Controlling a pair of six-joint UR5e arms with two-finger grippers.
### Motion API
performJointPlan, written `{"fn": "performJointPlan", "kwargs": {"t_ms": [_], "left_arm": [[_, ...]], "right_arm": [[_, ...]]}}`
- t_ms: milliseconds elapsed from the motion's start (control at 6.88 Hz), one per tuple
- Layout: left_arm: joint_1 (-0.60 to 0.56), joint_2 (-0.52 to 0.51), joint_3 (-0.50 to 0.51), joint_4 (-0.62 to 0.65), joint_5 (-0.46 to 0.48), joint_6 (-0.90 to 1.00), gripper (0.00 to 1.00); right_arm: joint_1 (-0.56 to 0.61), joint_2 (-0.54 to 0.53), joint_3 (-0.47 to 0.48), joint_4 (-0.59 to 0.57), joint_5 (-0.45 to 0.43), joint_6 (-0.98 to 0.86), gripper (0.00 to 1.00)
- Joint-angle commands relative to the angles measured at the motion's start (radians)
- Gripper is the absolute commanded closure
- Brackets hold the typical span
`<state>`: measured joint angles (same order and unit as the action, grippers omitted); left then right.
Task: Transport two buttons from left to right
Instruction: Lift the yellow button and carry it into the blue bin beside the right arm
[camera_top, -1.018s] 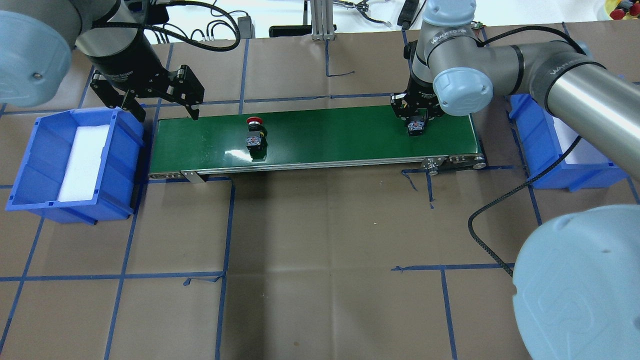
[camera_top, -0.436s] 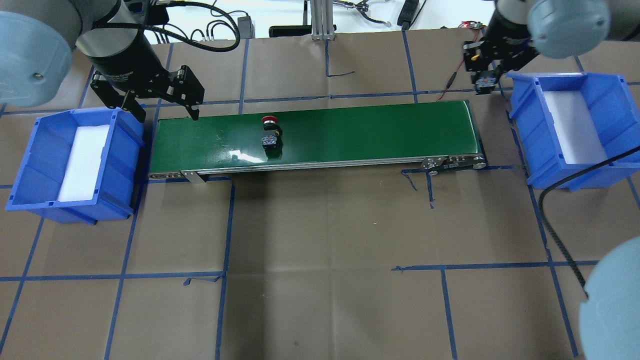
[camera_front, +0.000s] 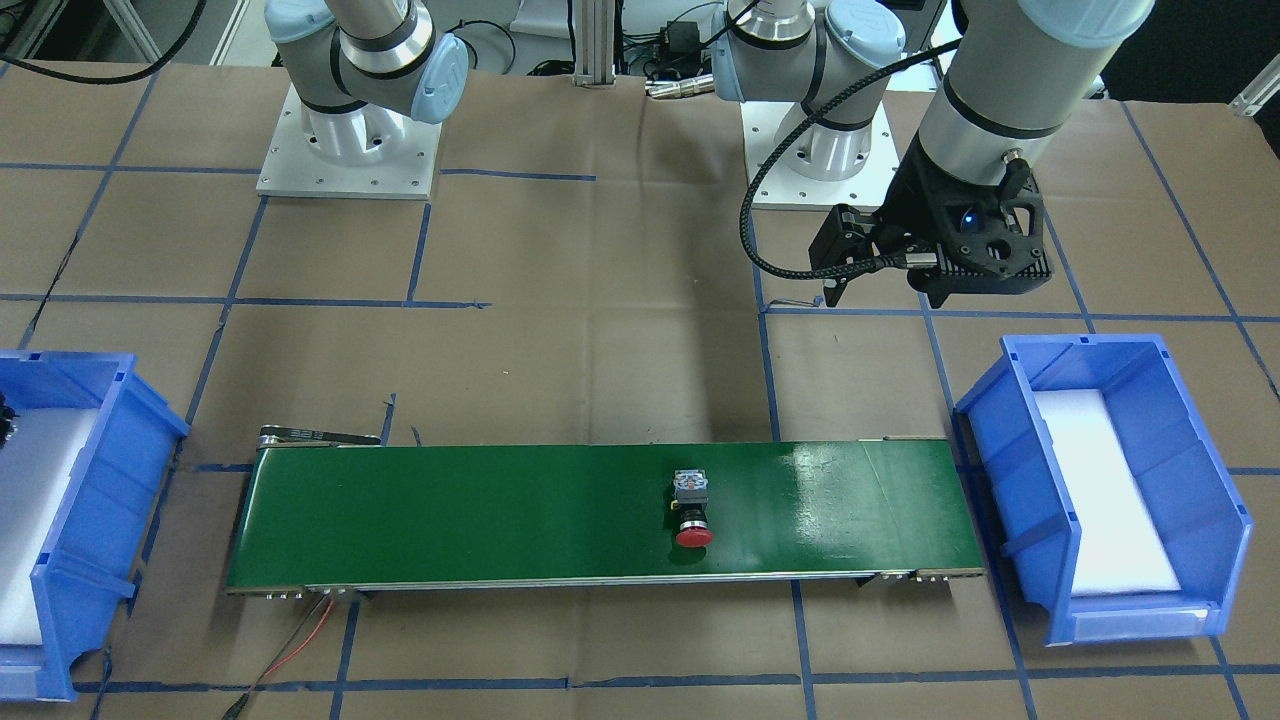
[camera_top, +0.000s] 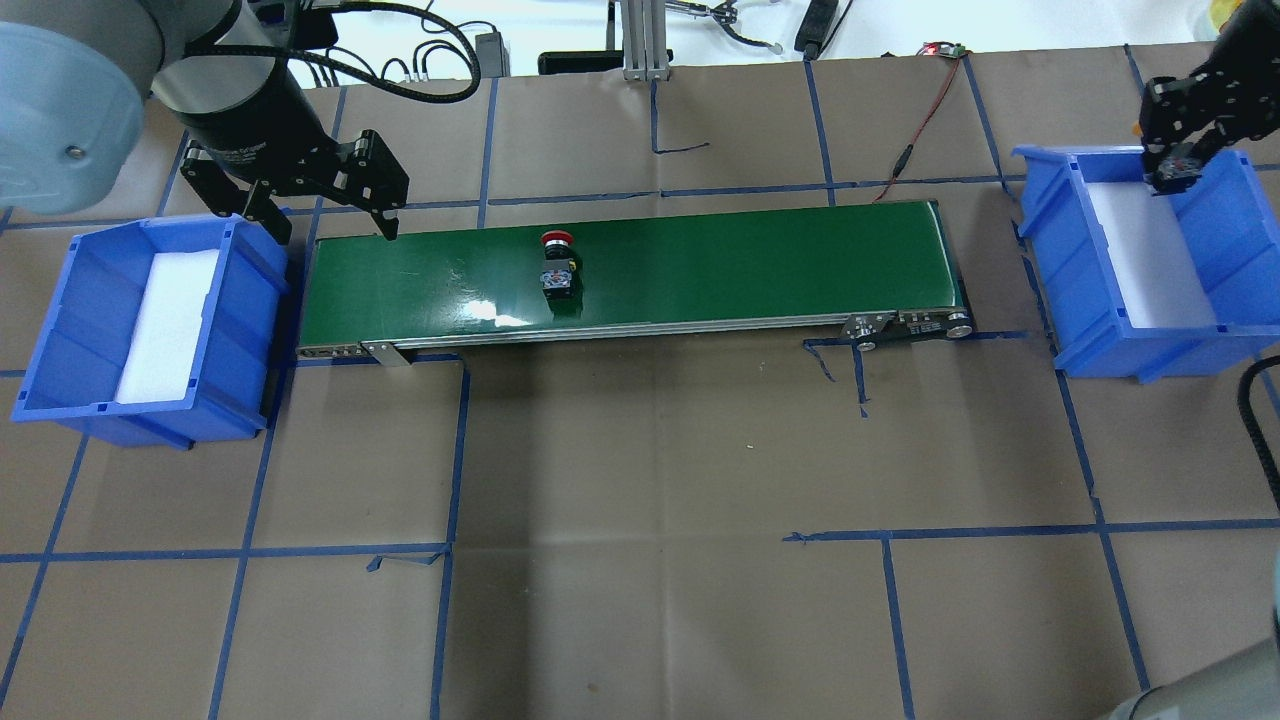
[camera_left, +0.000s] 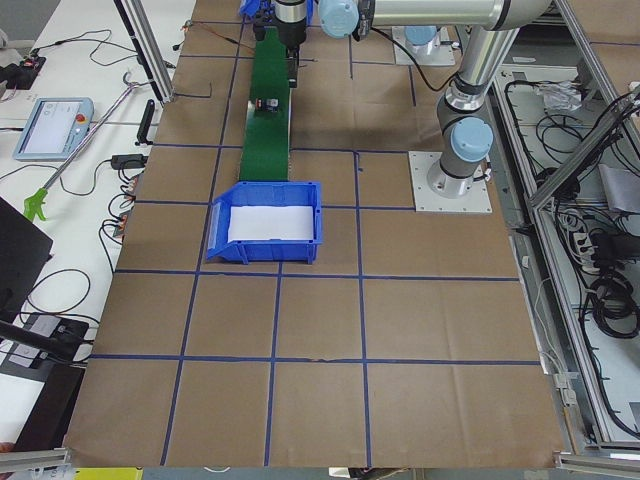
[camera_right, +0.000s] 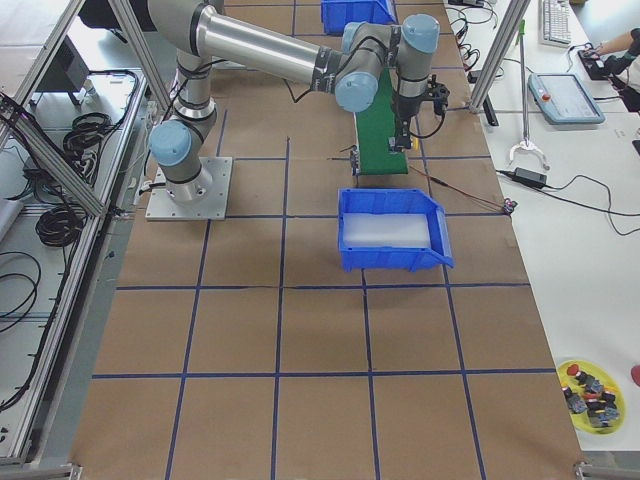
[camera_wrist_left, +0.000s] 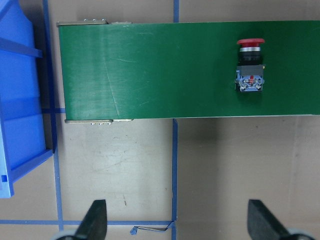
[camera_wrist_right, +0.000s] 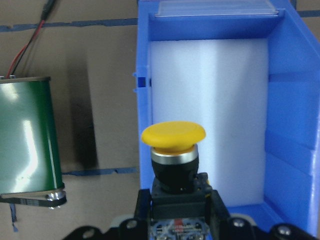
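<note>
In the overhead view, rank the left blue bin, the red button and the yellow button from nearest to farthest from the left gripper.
1. left blue bin, just beside the left gripper.
2. red button, middle of the green belt.
3. yellow button, far right, held in the right gripper.

The red button (camera_wrist_left: 249, 66) lies on its side on the green belt (camera_wrist_left: 150, 70), cap toward the view's top. A blue bin (camera_wrist_left: 17, 100) stands beside the belt's end. The left gripper (camera_wrist_left: 178, 222) jaws stand wide apart above the taped tabletop (camera_wrist_left: 240, 165).
</note>
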<state>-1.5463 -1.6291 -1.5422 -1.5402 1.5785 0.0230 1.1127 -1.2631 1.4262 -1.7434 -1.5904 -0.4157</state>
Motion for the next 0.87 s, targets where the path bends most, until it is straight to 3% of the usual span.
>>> {"fn": "performJointPlan", "kwargs": {"t_ms": [0,145,727], "left_arm": [[0.0,0.0,0.001,0.0,0.0,0.0,0.0],[0.0,-0.002,0.001,0.0,0.0,0.0,0.0],[0.0,-0.002,0.001,0.0,-0.002,0.0,0.0]], "right_arm": [[-0.076,0.031,0.08,-0.037,0.003,-0.08,0.96],[-0.112,0.043,0.127,-0.129,0.004,-0.083,0.96],[-0.117,0.12,0.212,-0.191,0.004,-0.117,0.96]]}}
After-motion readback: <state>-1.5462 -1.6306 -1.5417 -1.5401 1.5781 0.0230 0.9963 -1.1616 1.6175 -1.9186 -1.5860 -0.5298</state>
